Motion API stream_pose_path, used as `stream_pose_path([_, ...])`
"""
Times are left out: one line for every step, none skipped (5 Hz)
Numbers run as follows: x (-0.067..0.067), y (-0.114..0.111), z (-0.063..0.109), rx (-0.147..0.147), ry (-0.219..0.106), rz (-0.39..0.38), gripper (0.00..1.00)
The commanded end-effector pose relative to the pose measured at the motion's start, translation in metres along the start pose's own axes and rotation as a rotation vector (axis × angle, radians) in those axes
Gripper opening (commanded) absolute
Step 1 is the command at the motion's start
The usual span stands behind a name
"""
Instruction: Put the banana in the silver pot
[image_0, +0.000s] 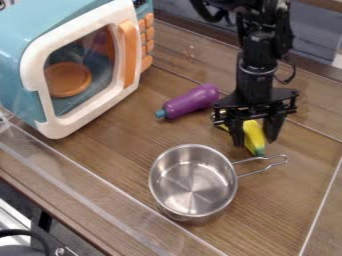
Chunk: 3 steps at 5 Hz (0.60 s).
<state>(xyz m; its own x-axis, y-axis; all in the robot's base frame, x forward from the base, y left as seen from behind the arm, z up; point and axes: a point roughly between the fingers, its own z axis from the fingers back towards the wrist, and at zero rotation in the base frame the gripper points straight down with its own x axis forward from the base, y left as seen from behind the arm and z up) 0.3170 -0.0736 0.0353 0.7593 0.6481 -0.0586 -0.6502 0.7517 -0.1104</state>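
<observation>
The yellow banana (253, 137) lies on the wooden table at the right, just behind the wire handle of the silver pot (191, 183). My gripper (253, 129) points straight down over the banana, its black fingers (231, 122) drawn in against the banana's two sides. The banana's lower end sticks out below the fingers. The pot stands empty, in front and to the left of the gripper.
A purple toy eggplant (191, 99) lies just left of the gripper. A blue-and-white toy microwave (67, 60) with its door shut fills the back left. A clear plastic rail (80, 190) runs along the table's front edge.
</observation>
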Motion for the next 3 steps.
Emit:
stream_pose_path([0.004, -0.007, 0.018, -0.024, -0.036, -0.031, 0.00])
stream_pose_path([0.000, -0.003, 0.026, -0.011, -0.039, -0.055, 0.00])
stream_pose_path([-0.004, 0.000, 0.034, 0.001, -0.042, -0.079, 0.00])
